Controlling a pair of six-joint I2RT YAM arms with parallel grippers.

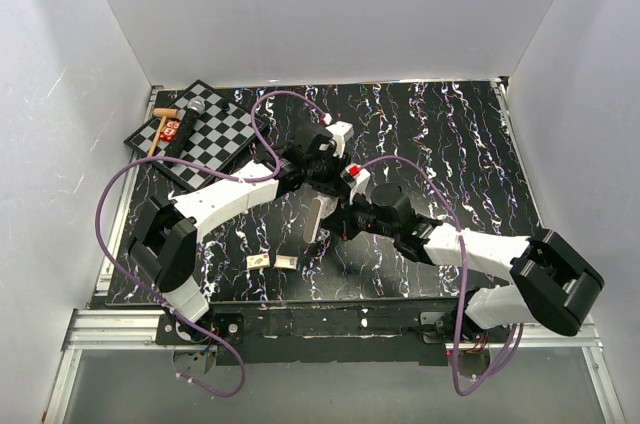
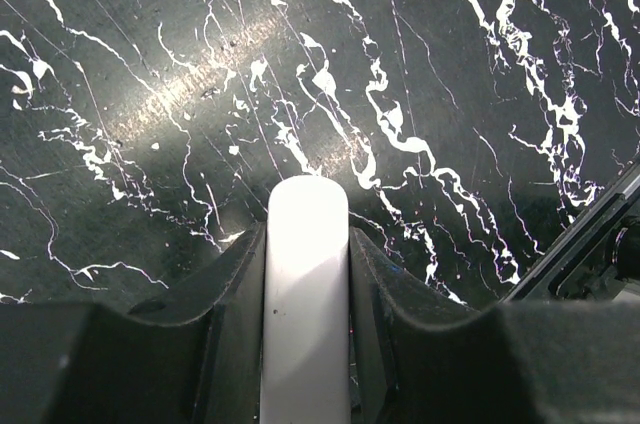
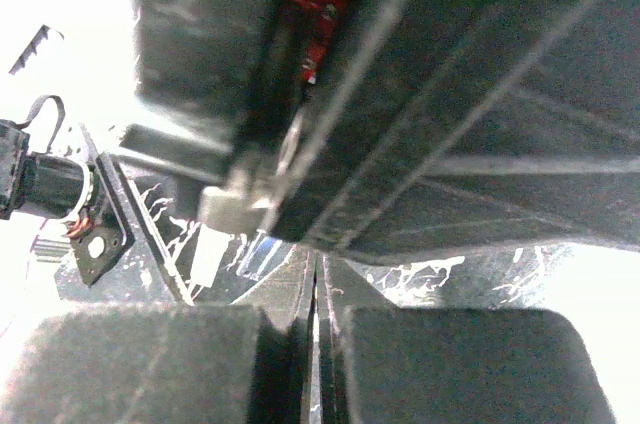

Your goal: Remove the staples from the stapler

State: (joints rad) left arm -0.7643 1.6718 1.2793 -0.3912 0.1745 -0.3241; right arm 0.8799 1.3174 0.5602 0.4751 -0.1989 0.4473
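At the far left of the black, white-veined marble surface [image 1: 450, 144] lies a checkered board [image 1: 215, 134], and a wooden mallet [image 1: 160, 124] rests across its left corner. Near the front edge, left of centre, two small flat tan-and-white boxes [image 1: 258, 260] lie side by side, just apart.

At the centre, the left gripper [image 2: 308, 234] clamps the stapler [image 2: 305, 284]. Its black fingers [image 2: 235, 284] press on both flanks of a smooth, white, round-ended bar that points out over the glossy surface. From above, the stapler shows as a pale, narrow, long shape between the two arms.

Just right of it, the right gripper [image 3: 315, 274] is closed. Its matte black pads meet with only a hairline slit between them, and nothing shows in the slit. Above the pads, a dark ribbed body fills the right wrist view. A small, blurred silvery piece [image 3: 240, 206] sits at its lower left edge, and I cannot tell whether it is the staples.
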